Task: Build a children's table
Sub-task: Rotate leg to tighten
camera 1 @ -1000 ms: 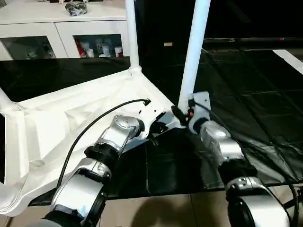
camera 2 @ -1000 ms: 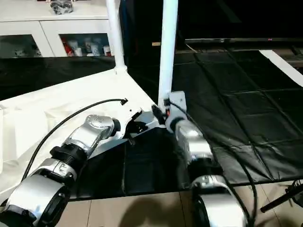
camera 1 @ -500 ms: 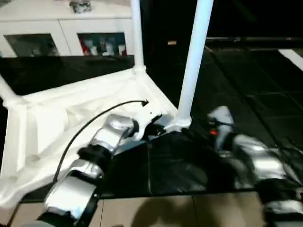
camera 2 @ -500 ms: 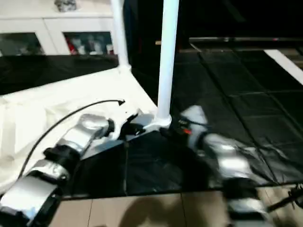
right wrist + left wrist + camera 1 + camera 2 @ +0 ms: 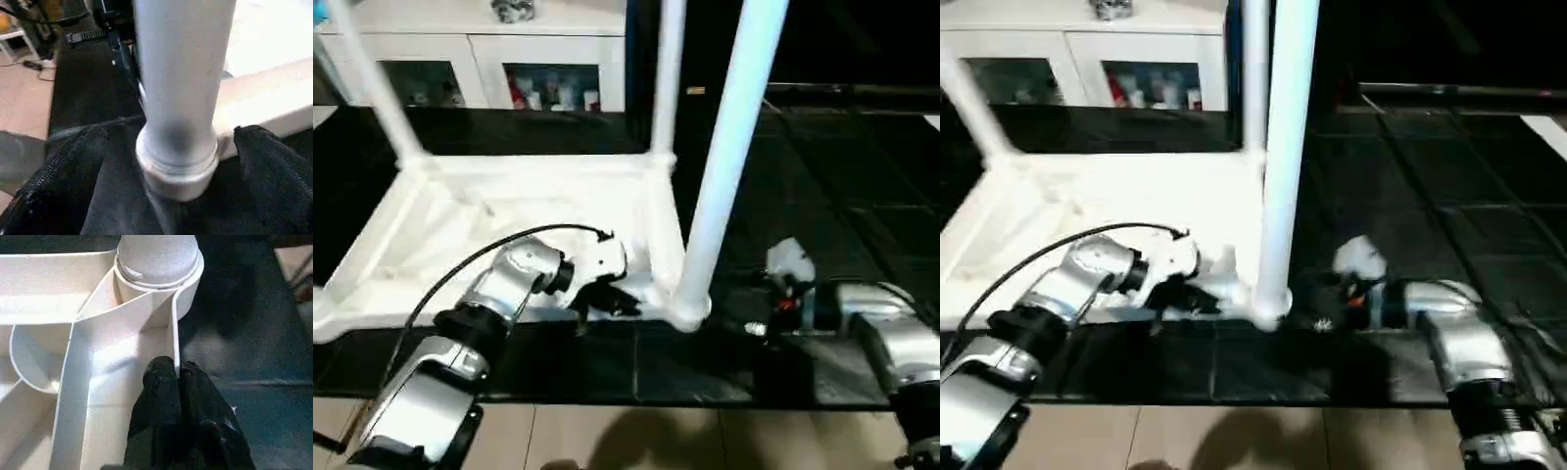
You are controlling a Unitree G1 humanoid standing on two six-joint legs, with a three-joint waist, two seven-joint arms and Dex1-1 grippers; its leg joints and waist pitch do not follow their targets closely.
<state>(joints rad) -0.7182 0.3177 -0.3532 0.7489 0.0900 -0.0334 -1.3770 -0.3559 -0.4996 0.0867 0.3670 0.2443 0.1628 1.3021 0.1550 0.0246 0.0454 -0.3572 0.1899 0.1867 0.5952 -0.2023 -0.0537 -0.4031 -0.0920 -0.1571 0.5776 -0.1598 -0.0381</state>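
The children's table [image 5: 509,211] lies upside down on the black mat, white, with its ribbed underside up. Four round white legs stand in its corner sockets: the near right leg [image 5: 724,166], the far right leg [image 5: 666,78], the far left leg [image 5: 372,88] and the near left leg. My left gripper [image 5: 176,369] is shut on the thin rim wall [image 5: 173,333] just beside the near right socket [image 5: 690,311]. My right gripper [image 5: 168,132] is open to the right of that socket. Its fingers [image 5: 73,161] stand wide on either side of the leg's base without touching it.
A white cabinet [image 5: 480,49] with glass-fronted shelves stands at the back. The black mat [image 5: 862,176] spreads to the right of the table. Tan floor [image 5: 607,441] runs along the near edge. A black cable [image 5: 460,274] arcs over my left forearm.
The whole view has shifted. My right gripper has opened off the near right leg's base and drawn back a little to the right. The left gripper still pinches the rim.
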